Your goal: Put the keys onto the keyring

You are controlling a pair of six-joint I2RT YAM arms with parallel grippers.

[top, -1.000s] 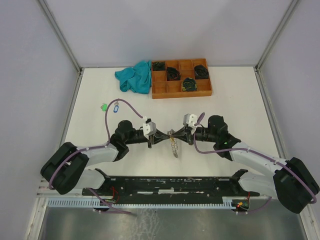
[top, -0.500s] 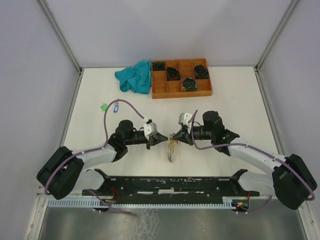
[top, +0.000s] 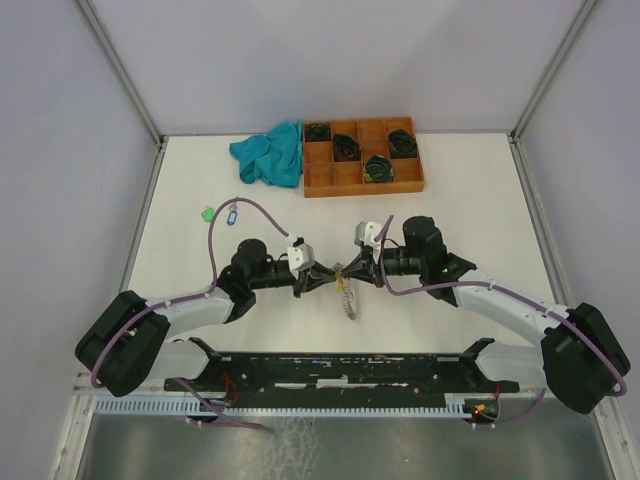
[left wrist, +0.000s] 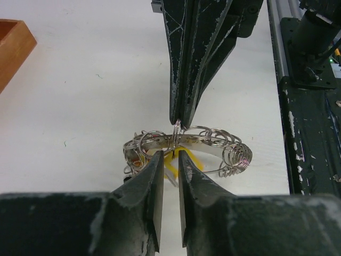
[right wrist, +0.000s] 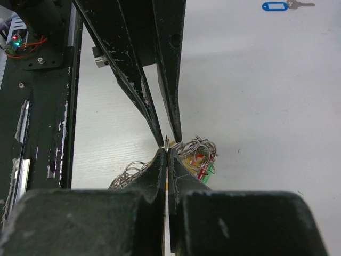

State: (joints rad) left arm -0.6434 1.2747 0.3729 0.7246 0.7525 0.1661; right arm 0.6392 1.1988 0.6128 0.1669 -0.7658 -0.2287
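Observation:
The keyring (top: 346, 287) is a silvery band carrying several small split rings, with yellow, red and green key tags bunched on it, lying between my two grippers at mid table. In the left wrist view the keyring (left wrist: 186, 143) lies just past my left gripper (left wrist: 171, 156), whose jaws stand a narrow gap apart with nothing pinched. My right gripper (right wrist: 167, 151) is shut on a small split ring of the keyring (right wrist: 197, 154). The left fingertips (right wrist: 178, 136) straddle that ring. Two loose keys, with a green tag (top: 207, 212) and a blue tag (top: 232, 212), lie at the far left.
An orange-brown compartment tray (top: 335, 178) with black coiled bundles stands at the back, with a teal cloth (top: 270, 153) to its left. The blue-tagged key also shows in the right wrist view (right wrist: 274, 6). A black rail (top: 340, 368) runs along the near edge.
The left gripper has stayed at the keyring and has now opened slightly. The right gripper kept its hold and shifted slightly.

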